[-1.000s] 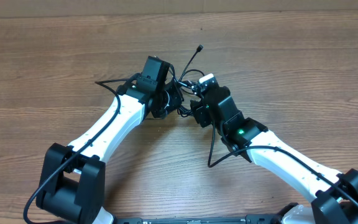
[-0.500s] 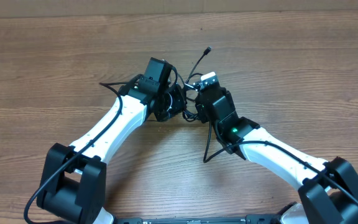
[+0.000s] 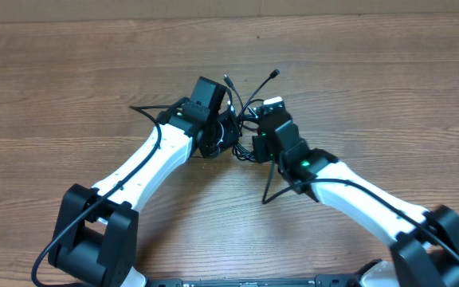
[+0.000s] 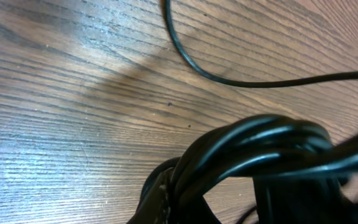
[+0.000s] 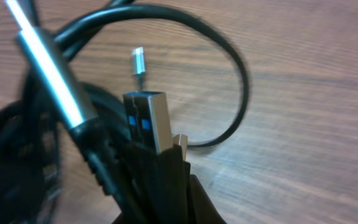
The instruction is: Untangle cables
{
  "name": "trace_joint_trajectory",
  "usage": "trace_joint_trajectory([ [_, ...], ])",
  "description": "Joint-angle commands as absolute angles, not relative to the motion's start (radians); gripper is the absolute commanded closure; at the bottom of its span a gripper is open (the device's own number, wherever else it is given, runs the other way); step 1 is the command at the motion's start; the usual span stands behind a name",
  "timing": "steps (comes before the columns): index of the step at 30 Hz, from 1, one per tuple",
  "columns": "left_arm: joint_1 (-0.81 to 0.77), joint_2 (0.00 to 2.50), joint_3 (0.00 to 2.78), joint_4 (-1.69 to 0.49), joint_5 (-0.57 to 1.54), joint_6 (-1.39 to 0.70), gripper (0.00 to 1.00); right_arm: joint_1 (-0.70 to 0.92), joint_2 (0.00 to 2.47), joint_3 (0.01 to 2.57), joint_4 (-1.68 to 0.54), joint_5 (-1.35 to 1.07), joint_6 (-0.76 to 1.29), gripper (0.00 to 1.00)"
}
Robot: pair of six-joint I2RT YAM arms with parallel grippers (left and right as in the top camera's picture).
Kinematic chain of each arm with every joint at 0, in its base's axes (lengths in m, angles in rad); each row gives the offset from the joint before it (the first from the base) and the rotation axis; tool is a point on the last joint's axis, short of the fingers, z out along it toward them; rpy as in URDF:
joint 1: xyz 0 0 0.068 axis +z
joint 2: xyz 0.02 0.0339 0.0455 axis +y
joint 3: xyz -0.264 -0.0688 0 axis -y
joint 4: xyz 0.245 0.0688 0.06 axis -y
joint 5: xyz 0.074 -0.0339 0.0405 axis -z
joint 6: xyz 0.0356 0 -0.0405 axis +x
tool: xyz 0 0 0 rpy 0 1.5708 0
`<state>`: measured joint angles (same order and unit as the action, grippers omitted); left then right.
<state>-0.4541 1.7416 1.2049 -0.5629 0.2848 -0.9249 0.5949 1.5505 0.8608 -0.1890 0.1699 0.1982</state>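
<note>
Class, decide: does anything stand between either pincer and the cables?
Nothing visible does. The left pincer and the right pincer are both shut right on the cables, which bunch between them above the wooden table.

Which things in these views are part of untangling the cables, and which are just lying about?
Part of the job:
cables, bunched between the two arms
left claw, shut on the bundle
right claw, shut on a USB plug of the cables

Just there:
wooden table, only the surface underneath
</note>
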Motion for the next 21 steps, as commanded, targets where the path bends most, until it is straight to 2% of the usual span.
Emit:
trace_joint_trajectory([
  [1, -0.432, 1.747, 1.226, -0.524, 0.098, -0.942, 0.96, 0.557, 1.441, 0.873, -0.262, -0.159, 0.209, 0.96],
  [11, -0.433, 1.747, 1.226, -0.500, 0.057, -0.942, 0.96, 0.337, 1.360, 0.872, -0.318, -1.036, 0.210, 0.96],
  [14, -0.434, 1.747, 1.226, -0.502, 0.051, -0.942, 0.96, 0.287, 1.360, 0.872, -0.308, -1.166, 0.210, 0.96],
  [21, -0.434, 1.747, 1.226, -0.545, 0.047, -0.938, 0.96, 0.210, 1.360, 0.872, -0.283, -1.171, 0.246, 0.96],
])
